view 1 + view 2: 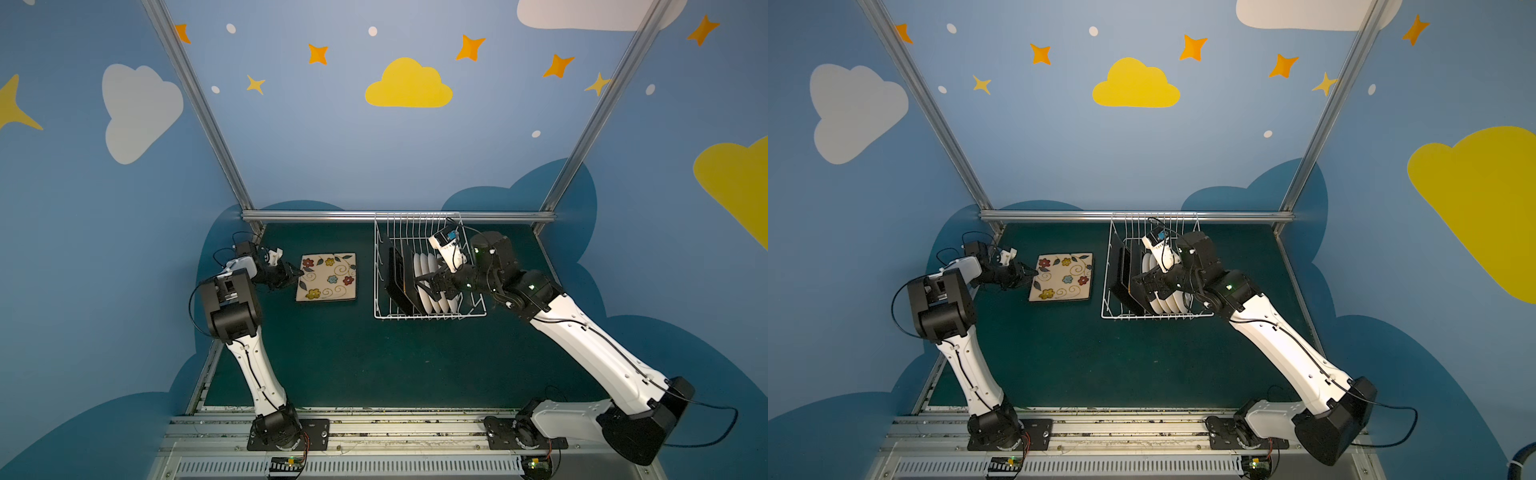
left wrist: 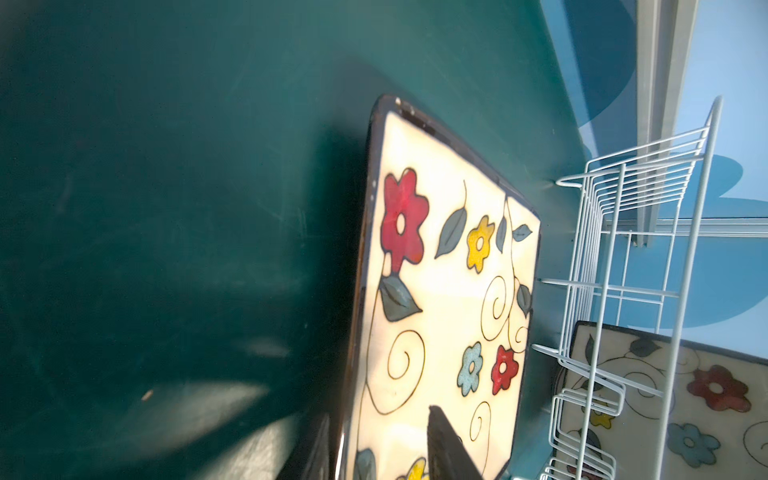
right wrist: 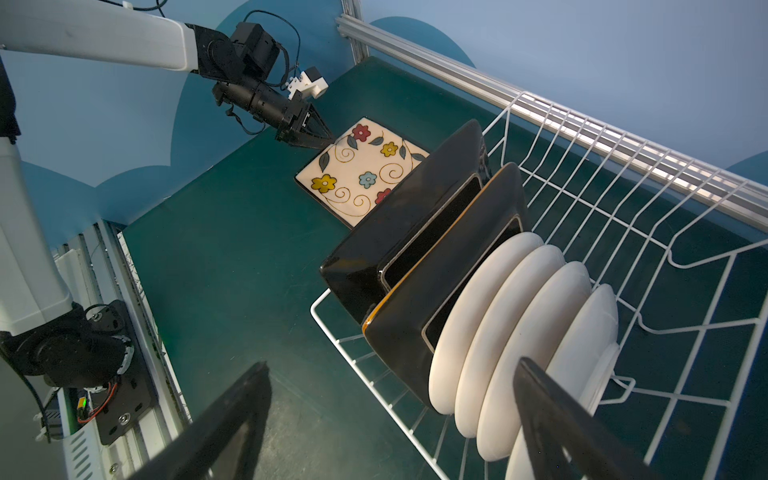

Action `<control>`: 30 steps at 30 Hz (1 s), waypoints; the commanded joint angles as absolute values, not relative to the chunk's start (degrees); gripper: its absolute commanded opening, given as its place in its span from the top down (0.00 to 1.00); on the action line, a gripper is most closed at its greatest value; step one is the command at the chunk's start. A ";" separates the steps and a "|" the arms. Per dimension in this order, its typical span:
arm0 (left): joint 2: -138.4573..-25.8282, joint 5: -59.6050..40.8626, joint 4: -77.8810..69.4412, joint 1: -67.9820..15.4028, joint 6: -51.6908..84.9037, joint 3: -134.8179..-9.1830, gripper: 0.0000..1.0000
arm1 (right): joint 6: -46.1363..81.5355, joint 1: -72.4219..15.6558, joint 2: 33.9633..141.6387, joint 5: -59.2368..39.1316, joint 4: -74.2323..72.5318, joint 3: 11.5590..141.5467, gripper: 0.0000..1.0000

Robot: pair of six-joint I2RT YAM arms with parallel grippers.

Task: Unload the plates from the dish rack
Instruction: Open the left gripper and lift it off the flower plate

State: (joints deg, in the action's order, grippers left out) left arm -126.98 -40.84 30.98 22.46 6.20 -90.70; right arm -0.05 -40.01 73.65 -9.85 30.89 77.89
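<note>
White wire dish rack (image 1: 430,317) stands on a dark green bench (image 1: 374,365), holding plates on edge: two square plates (image 3: 407,216) showing glossy black backs, then four round plates (image 3: 523,316) showing plain white backs, one square plate's flowered face showing in the left wrist view. Over them the right end effector (image 1: 426,284) hovers with fingers spread wide, pinching nothing; it covers part of the row in both top views. Left of the rack a flowered plate (image 1: 326,277) lies flat, face up. The left end effector (image 1: 297,274) straddles that plate's edge farthest from the rack; whether it pinches or sits loose cannot be told.
</note>
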 commanded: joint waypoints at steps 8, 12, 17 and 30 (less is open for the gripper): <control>-124.24 -37.56 32.92 23.07 7.23 -91.67 0.40 | -0.83 -40.51 73.26 -8.36 31.82 79.84 0.09; -119.46 -36.87 33.84 23.03 7.34 -91.08 0.24 | -0.95 -40.51 72.76 -8.09 31.79 79.64 0.09; -113.00 -37.78 34.41 23.03 8.57 -90.31 0.15 | -1.26 -40.61 72.25 -7.38 31.40 79.18 0.09; -93.13 -41.65 33.24 20.17 16.92 -86.23 0.01 | -1.11 -41.04 71.64 -7.35 31.81 79.25 0.09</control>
